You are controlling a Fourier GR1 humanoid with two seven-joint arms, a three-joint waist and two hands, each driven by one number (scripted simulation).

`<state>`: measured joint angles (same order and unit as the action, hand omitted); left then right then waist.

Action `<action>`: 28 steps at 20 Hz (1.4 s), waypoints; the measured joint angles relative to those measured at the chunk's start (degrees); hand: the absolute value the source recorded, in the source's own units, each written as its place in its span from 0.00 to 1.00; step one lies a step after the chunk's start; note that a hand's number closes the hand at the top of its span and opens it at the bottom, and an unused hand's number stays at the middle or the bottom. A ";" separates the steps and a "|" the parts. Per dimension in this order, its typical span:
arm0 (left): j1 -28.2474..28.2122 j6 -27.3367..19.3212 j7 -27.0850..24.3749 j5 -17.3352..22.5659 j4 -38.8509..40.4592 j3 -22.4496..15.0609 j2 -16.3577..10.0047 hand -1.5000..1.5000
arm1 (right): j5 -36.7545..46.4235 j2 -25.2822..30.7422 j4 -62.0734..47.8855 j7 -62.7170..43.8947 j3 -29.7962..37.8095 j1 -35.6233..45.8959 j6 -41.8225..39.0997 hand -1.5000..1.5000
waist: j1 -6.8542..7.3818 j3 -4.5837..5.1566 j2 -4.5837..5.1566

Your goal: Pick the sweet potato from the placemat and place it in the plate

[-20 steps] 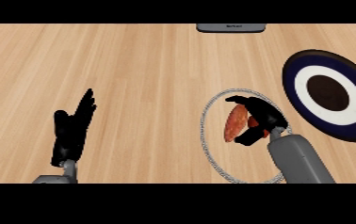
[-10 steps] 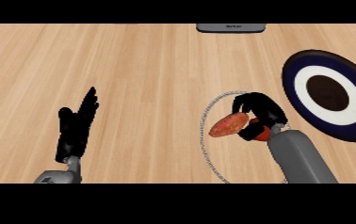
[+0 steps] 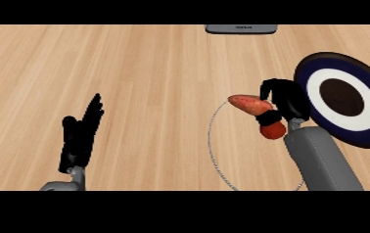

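The sweet potato (image 3: 254,110) is held in the right hand (image 3: 287,99) over the placemat's (image 3: 209,135) far part, seemingly clear of it, just left of the plate (image 3: 309,74). The left hand (image 3: 80,135) is seen well apart at the lower left.

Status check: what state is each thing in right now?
sweet potato: held in the right hand, not yet in the plate.
right hand: fingers curled round the sweet potato.
left hand: open, resting at lower left.
plate: nothing on it.
placemat: flat on the counter.

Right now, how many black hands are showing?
2. The open black left hand rests at lower left; the black right hand, at right, curls round the orange sweet potato.
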<state>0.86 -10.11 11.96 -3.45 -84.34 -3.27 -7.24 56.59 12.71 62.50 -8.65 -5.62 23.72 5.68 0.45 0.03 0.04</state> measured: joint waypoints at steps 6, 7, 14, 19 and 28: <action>0.96 0.94 1.06 0.72 -0.03 1.24 -0.80 0.50 | 7.27 0.01 2.72 -5.18 -0.25 0.96 8.52 1.00 | -0.30 -0.02 -0.09; 0.93 0.87 1.23 0.62 -0.22 1.10 -0.67 0.50 | 7.88 0.11 3.53 -5.89 0.28 1.64 9.95 1.00 | -0.31 -0.03 -0.10; 0.15 0.11 1.03 -0.26 -0.47 0.80 0.15 0.50 | 12.96 1.51 15.55 -13.10 3.16 -0.82 15.50 1.00 | -0.86 0.00 -0.26; 0.29 0.69 1.04 -0.24 -0.87 1.49 -0.13 0.50 | 12.22 3.68 17.81 -15.30 7.89 -0.79 14.41 1.00 | -0.59 -0.01 -0.16; -0.01 1.89 0.56 -0.36 -0.72 2.16 0.09 0.50 | 6.00 9.46 6.68 -9.47 17.08 2.41 16.05 1.00 | -0.17 -0.05 0.02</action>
<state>0.85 -8.22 12.52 -3.81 -85.06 -1.11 -7.15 62.59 22.17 69.18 -18.12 11.47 26.12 21.73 0.28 -0.01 0.06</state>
